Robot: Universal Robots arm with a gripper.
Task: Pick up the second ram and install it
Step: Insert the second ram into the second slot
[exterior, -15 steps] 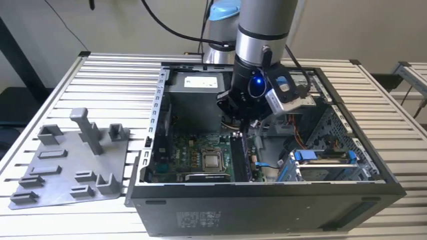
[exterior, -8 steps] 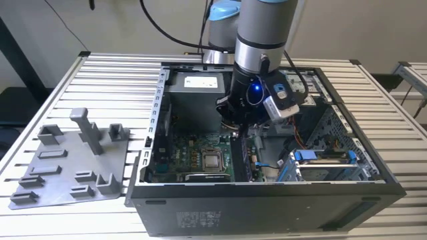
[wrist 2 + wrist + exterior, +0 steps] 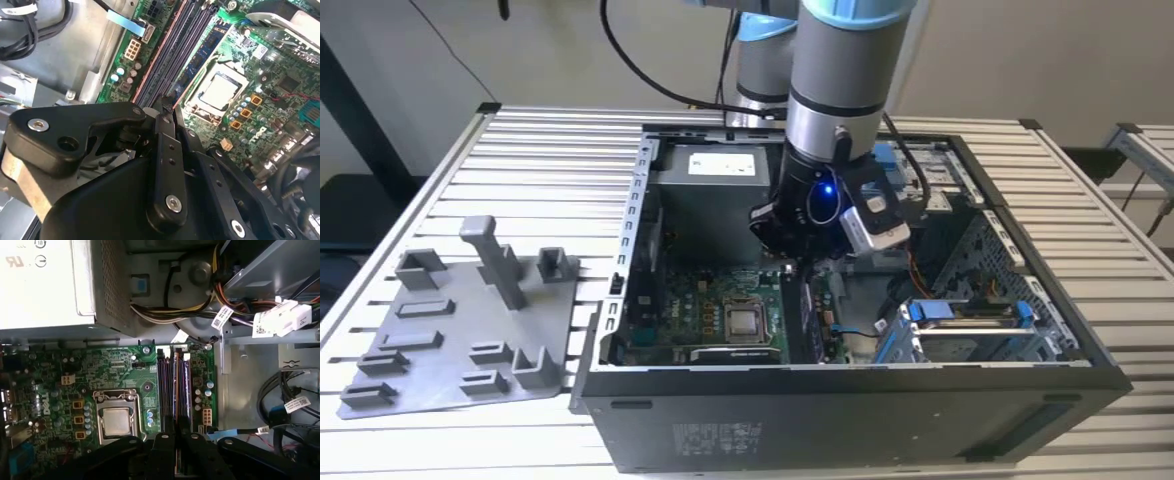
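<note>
From my station the tool point(image 3: 167, 112) sits low inside the open computer case point(image 3: 854, 380), its dark fingers point(image 3: 165, 150) drawn close together over the memory slots point(image 3: 172, 385). Between the fingertips I make out a thin dark edge that I take to be the second ram point(image 3: 169, 100), so I judge the tool clenched on it, though only a sliver of the stick shows.

Everything turns on alignment with those slots. In both wrist views they run as long parallel strips straight away from the fingertips, and the stick's long axis appears to lie along the same line, directly above them rather than off to one side. Whether its lower edge already touches a slot I cannot tell; the fingers cover the contact.

Just beside the slots, on the green motherboard point(image 3: 65, 370), is the square processor socket point(image 3: 116, 420). On the slots' other side the board ends at the grey case floor with its loose cables point(image 3: 290, 405). Past the far end of the slots stands the pale power supply box point(image 3: 50, 285).

In the exterior view the arm point(image 3: 834, 90) comes down into the case over the slots, and well off toward the exterior view's left a grey fixture tray point(image 3: 454, 350) lies on the slatted counter point(image 3: 520, 150).
</note>
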